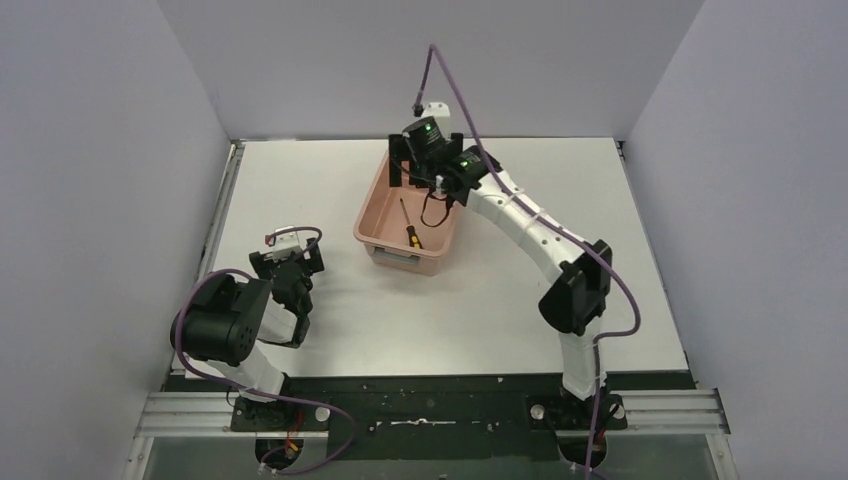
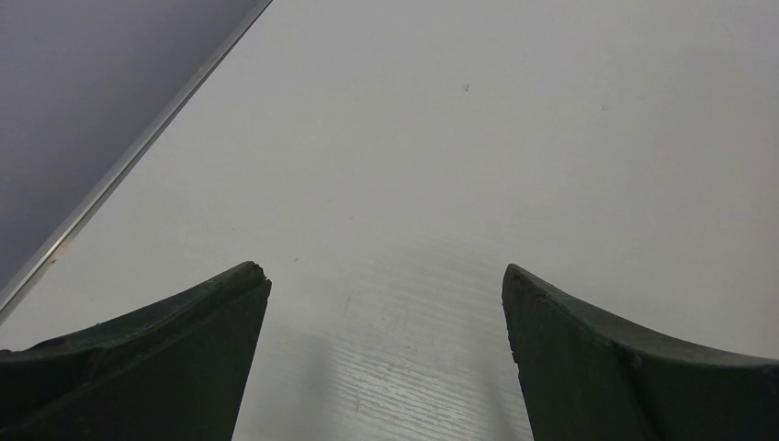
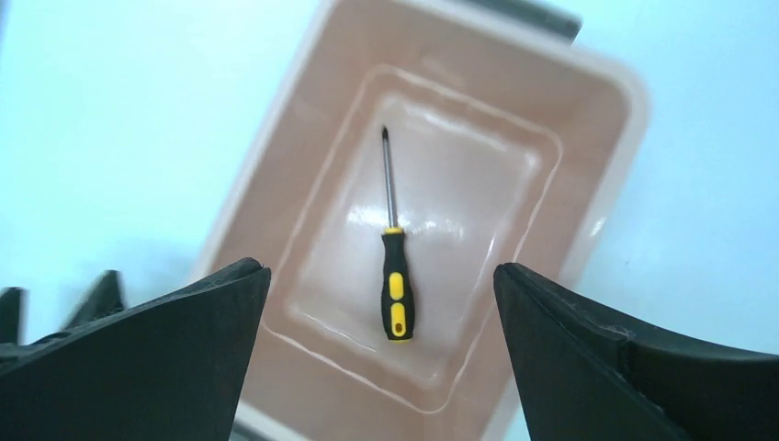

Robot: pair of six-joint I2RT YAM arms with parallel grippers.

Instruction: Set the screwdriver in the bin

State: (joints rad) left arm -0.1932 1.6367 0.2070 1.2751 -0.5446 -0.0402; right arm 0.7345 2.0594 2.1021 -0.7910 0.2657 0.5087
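Screwdriver [image 3: 395, 276] lies flat on the floor of the bin [image 3: 588, 138], roughly along its length. The yellow-and-black handle is toward the near short end and the thin shaft points to the far end. Nothing touches it.

The pink bin sits on the white table [image 1: 500, 300], a bit left of centre and toward the far side, turned slightly off square. A darker handle shows at each short end.

Your R gripper [image 1: 424, 182] hangs above the bin's far end, facing down into it. Its fingers are spread wide and grasp nothing; on the R wrist cam you look between them straight at the screwdriver below. The R arm reaches up and across from its base at near right, w/ a purple cable [image 1: 620, 290] looping along it.

Your L gripper [image 2: 384, 271] is also spread wide and empty, low over bare table at near left, well apart from the bin. The L arm is folded close to its base. Grey walls close in the table on three sides.
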